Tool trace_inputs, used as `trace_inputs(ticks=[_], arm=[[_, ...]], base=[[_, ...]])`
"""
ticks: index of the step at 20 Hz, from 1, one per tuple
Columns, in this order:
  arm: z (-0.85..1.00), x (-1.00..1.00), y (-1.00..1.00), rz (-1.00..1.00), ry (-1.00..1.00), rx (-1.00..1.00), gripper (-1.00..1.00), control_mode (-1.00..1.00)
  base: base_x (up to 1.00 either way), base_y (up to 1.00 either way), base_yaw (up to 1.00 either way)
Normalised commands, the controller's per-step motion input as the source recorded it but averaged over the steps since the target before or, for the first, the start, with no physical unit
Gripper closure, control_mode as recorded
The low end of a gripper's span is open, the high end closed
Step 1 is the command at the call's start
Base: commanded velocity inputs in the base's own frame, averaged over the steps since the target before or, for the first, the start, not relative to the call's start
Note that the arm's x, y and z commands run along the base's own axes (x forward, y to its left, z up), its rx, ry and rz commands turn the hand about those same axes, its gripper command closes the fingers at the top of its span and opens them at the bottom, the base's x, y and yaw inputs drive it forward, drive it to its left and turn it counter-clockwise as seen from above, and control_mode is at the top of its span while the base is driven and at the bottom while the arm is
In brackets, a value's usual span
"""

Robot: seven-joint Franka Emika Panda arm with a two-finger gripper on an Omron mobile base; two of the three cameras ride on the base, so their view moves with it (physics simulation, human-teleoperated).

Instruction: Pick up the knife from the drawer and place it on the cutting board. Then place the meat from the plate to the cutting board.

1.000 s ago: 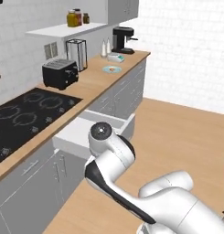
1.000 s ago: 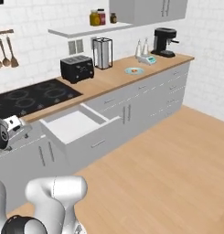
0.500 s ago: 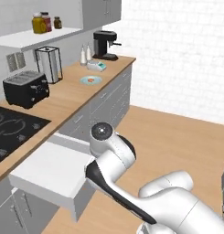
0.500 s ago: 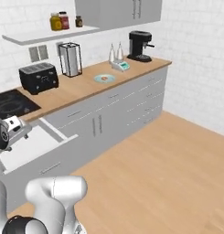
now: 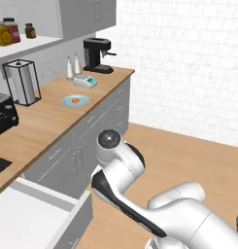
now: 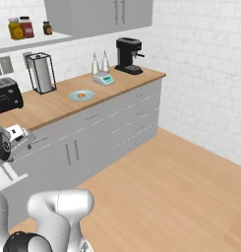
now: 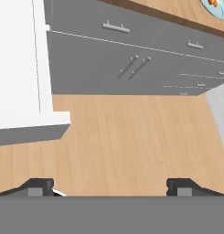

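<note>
So the arm is folding low right now, elbow bulging up in the left base view and the hand pointing down past the open drawer [image 7: 22,68] at the wood floor [image 7: 131,141]. The gripper [image 7: 111,186] is hanging over bare floor with its two dark tips sitting wide apart and nothing between them. The wrist is also peeking in at the left edge of the right base view.

Counting stuff: one plate [image 5: 75,100] sitting on the counter [image 5: 42,121], with one little orange-red bit of meat [image 5: 76,100] lying on it. One drawer pulled out, white inside showing at the lower left of the left base view. One coffee machine [image 5: 96,54], one wire paper towel holder [image 5: 21,81], one small scale [image 5: 85,81], two pale shakers [image 5: 73,67] behind it, three jars [image 5: 8,31] up on the shelf, one black toaster [image 6: 6,96]. I can't make out the knife or the cutting board.

Compared to half a second back, the whole picture is sliding: the base is rolling along the counter, so the stove is dropping out and the coffee machine end is coming closer. Arm pose is staying the same, jaws staying spread.
</note>
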Motion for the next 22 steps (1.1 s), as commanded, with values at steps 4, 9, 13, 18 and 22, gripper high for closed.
trace_inputs(ticks=[4,9,13,18,22], arm=[[0.00,0.00,0.00,0.00,0.00,0.00,-1.00,1.00],[0.00,0.00,0.00,0.00,0.00,0.00,-1.00,1.00],[0.00,0.00,0.00,0.00,0.00,0.00,-1.00,1.00],[0.00,0.00,0.00,0.00,0.00,0.00,-1.00,1.00],[0.00,0.00,0.00,0.00,0.00,0.00,-1.00,1.00]], base=[[1.00,-0.25,0.12],[1.00,-0.07,0.23],[1.00,0.00,0.30],[1.00,-0.17,0.39],[0.96,-0.49,0.36]])
